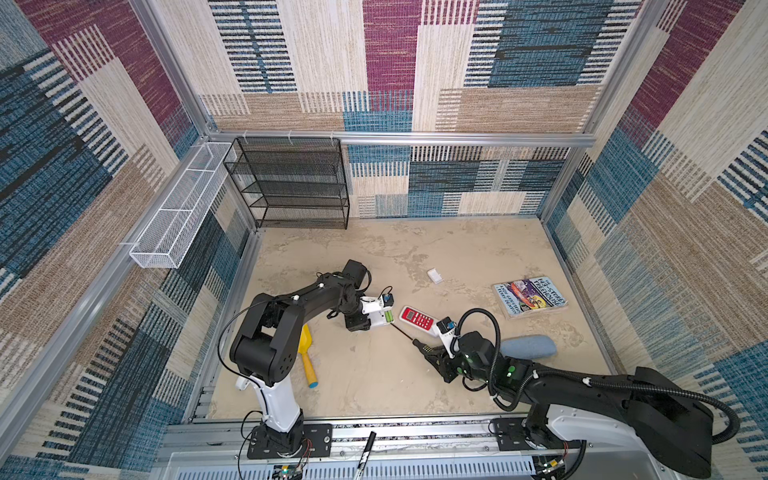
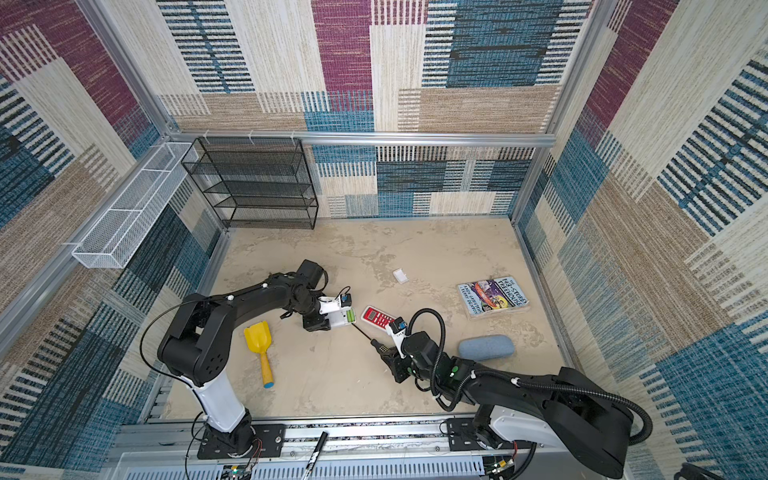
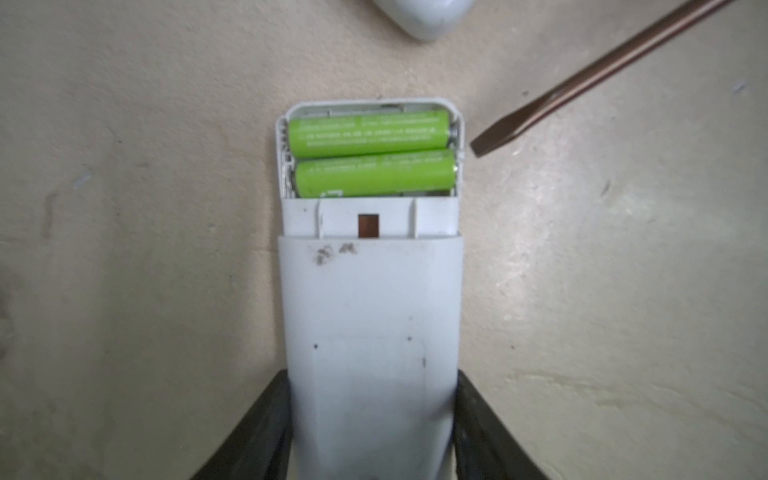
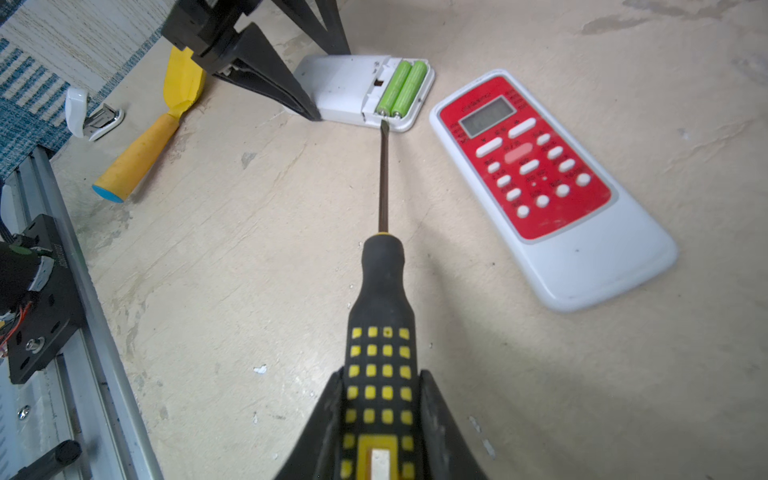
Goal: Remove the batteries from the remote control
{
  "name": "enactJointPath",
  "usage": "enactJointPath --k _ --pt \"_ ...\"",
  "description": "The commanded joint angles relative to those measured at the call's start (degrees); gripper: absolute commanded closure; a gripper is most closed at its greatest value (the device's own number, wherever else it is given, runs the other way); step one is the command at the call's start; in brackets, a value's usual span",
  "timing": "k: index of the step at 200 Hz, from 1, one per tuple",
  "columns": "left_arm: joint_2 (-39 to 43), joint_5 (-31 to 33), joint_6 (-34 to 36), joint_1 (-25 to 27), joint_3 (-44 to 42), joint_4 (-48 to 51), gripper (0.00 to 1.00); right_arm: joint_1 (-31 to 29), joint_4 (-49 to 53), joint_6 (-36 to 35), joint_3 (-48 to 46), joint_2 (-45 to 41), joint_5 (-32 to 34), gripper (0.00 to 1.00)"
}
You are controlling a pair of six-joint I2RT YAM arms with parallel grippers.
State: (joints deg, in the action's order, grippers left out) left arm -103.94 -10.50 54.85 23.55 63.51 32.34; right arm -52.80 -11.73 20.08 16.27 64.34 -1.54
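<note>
my left gripper [image 3: 370,415], jaws abt half spread, pinches white plastic remote [image 3: 370,311] so it can't slide. two bright green cylindrical batteries [image 3: 370,153] sit in its open bay. my right gripper [image 4: 380,415] clamps black-yellow rubber-handled screwdriver [image 4: 382,291], tip just beside bay edge, to pry.

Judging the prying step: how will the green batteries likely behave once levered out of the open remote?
The batteries are smooth round cylinders, so once free they will probably roll on the table. Their glossy wrap may let the screwdriver blade slip. They sit snug, side by side in the open remote, so they might pop out suddenly.
</note>
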Motion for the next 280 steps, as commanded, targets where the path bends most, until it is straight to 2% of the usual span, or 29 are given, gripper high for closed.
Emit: enactJointPath --k 1,115,172,232,280 --pt "-1.2 6.3 1.2 -0.1 -0.7 4.1 0.49 -0.2 -3.0 -0.7 0.8 0.4 -0.7 1.0" --pt "-1.2 6.3 1.3 -0.1 -0.7 4.1 0.49 -0.3 -2.6 -0.7 1.7 0.8 1.4 1.0" --pt "-1.1 6.4 1.3 -0.1 -0.8 4.1 0.49 -0.3 -2.0 -1.0 1.3 1.8 0.4 1.0" --pt "-1.2 6.4 1.4 -0.1 -0.8 4.1 0.49 -0.3 0.0 -1.5 0.7 -1.5 0.1 1.0" --pt "-1.2 6.5 1.2 0.0 -0.8 4.1 0.49 -0.3 -1.0 -1.2 0.8 0.1 -0.2 1.0"
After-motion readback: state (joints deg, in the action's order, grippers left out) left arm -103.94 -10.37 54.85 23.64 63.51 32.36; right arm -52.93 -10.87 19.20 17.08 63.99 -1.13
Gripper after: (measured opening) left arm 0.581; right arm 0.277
